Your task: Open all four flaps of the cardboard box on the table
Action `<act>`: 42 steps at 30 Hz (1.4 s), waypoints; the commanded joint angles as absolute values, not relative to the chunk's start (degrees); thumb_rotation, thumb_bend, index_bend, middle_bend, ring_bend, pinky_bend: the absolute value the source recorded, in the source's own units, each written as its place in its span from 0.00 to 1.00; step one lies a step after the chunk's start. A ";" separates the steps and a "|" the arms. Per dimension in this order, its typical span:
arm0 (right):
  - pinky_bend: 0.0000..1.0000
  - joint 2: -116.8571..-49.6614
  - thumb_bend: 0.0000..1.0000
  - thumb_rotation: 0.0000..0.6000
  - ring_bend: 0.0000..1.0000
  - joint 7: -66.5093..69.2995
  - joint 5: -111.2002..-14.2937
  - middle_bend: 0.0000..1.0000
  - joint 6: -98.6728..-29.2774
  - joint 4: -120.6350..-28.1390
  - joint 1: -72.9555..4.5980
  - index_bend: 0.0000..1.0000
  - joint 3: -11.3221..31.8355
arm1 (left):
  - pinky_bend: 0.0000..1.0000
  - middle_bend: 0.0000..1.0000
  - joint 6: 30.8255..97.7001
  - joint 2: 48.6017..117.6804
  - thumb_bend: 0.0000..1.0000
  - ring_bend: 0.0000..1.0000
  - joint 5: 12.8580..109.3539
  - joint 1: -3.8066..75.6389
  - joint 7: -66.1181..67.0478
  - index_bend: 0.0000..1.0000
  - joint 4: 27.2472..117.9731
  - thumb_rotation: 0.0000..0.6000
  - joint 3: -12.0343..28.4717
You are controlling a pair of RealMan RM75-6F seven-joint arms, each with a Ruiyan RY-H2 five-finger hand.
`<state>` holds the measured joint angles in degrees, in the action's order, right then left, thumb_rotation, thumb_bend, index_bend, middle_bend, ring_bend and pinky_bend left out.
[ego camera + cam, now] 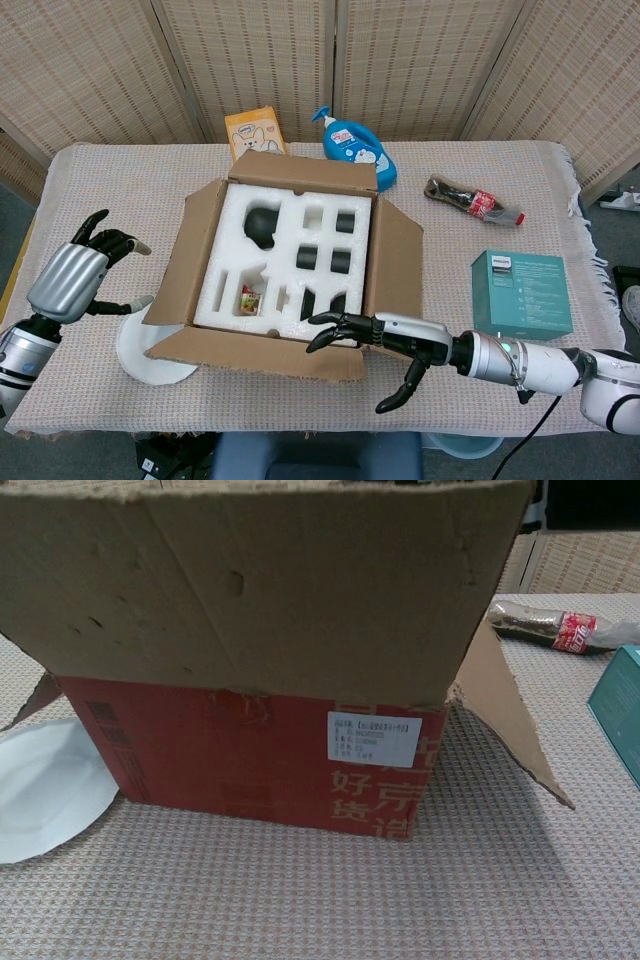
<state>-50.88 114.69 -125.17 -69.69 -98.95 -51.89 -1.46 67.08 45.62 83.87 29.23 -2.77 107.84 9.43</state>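
Brown cardboard box [285, 265] front flap [255, 352] folded out under my spread, empty right hand [375, 340]; it may spring back. Left hand [80, 275] open, idle.

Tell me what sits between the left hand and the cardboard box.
In the head view, a white plate lies below the left hand, partly tucked under the cardboard box's left flap. Otherwise only bare woven tablecloth separates them.
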 commanded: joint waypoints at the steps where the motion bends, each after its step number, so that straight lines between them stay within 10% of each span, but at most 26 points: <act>1: 0.00 -50.25 0.12 0.94 0.12 113.66 -125.94 0.18 -70.77 -100.31 -53.22 0.03 -3.42 | 0.00 0.37 67.03 45.68 0.22 0.28 83.90 29.19 -2.81 0.36 107.74 0.75 9.40; 7: 0.00 -48.37 0.12 0.94 0.12 107.09 -123.04 0.18 -72.06 -101.71 -52.73 0.03 -5.23 | 0.00 0.37 66.56 46.07 0.22 0.28 83.66 29.01 -2.87 0.36 107.29 0.75 9.13; 16: 0.00 -45.25 0.12 0.95 0.12 62.25 -106.83 0.16 -63.92 -107.57 -43.24 0.03 -3.72 | 0.00 0.35 65.35 48.44 0.22 0.28 78.97 27.94 -0.28 0.32 105.15 0.75 8.29; 20: 0.00 -46.31 0.12 0.98 0.12 42.76 -99.81 0.15 -64.42 -108.28 -37.73 0.03 -3.24 | 0.00 0.33 66.57 49.89 0.22 0.28 75.76 26.44 2.00 0.28 103.83 1.00 7.95; 26: 0.00 -51.00 0.12 1.00 0.11 19.01 -89.85 0.13 -69.70 -105.61 -29.21 0.03 -2.50 | 0.00 0.32 71.81 54.55 0.23 0.27 71.41 22.76 6.29 0.26 101.25 1.00 7.36; 42: 0.01 -59.64 0.12 1.00 0.11 4.92 -81.47 0.12 -82.54 -97.74 -15.60 0.03 -1.10 | 0.00 0.32 85.16 61.34 0.24 0.28 77.68 13.41 6.34 0.27 96.95 1.00 3.91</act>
<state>-58.88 5.63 -81.78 -81.56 -98.53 -16.55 -1.25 84.21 60.61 76.88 14.13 6.31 97.43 4.42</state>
